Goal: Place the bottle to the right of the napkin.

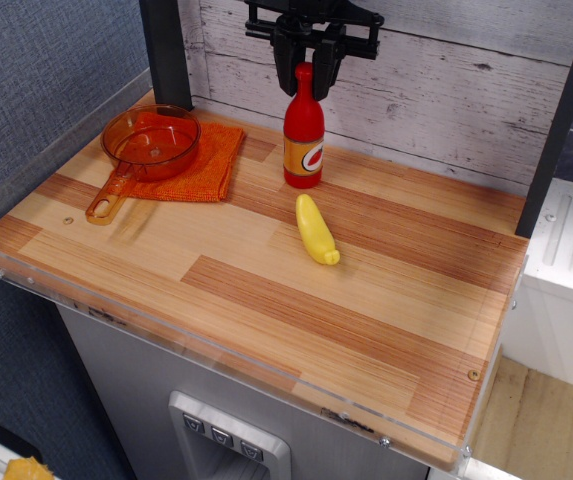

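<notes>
I am holding my gripper (306, 68) with its fingers apart around the cap of the bottle (304, 128), which is standing upright on the counter (386, 290), right of the napkin (204, 160). Rising crookedly, I risk clipping the cap and toppling it.

I see the hand (308, 72) boxed in at the back: plank wall (446, 90) right behind it, bottle (304, 128) upright under its fingers. Left is blocked by the napkin (211, 160) with the glass pan (150, 145) on it and the dark post (166, 50). Banana toy (315, 230) lies just in front. The counter (366, 320) front and right gives me free passage.
</notes>
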`<state>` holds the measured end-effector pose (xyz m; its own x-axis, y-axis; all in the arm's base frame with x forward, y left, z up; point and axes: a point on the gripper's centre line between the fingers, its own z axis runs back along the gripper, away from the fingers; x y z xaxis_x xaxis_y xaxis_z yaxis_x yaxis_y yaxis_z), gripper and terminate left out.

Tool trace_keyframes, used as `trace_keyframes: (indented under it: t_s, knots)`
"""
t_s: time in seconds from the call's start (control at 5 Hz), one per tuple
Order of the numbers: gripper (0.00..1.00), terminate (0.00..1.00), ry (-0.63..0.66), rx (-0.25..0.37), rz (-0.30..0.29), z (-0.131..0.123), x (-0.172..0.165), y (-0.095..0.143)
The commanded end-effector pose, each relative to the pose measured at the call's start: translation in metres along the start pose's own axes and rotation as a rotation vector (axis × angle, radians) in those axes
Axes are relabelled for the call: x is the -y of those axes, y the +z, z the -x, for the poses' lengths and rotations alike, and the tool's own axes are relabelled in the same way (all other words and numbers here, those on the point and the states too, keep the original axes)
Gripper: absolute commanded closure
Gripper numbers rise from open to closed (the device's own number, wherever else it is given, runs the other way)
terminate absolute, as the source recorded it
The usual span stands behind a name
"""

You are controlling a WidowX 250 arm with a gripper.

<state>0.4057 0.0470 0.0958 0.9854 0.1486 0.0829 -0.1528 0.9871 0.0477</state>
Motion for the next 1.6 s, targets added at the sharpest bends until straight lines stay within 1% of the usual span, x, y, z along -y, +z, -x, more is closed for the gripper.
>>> trace_keyframes:
  t_s: [0.0,0.2,0.4,0.8,1.0,1.2,1.4]
  knots:
    - [0.0,0.0,0.023,0.05,0.006,0.003,-0.011,0.018]
    - [0.0,0.0,0.019,0.065,0.005,0.006,-0.011,0.019]
    - [0.0,0.0,0.015,0.098,-0.006,0.005,-0.013,0.024]
    - [0.0,0.0,0.029,0.111,0.011,0.002,-0.017,0.028]
    - [0.0,0.0,0.02,0.134,0.001,0.0,-0.014,0.04]
    - [0.0,0.0,0.018,0.158,-0.027,0.0,-0.015,0.054]
    - [0.0,0.0,-0.013,0.166,-0.062,0.004,-0.014,0.066]
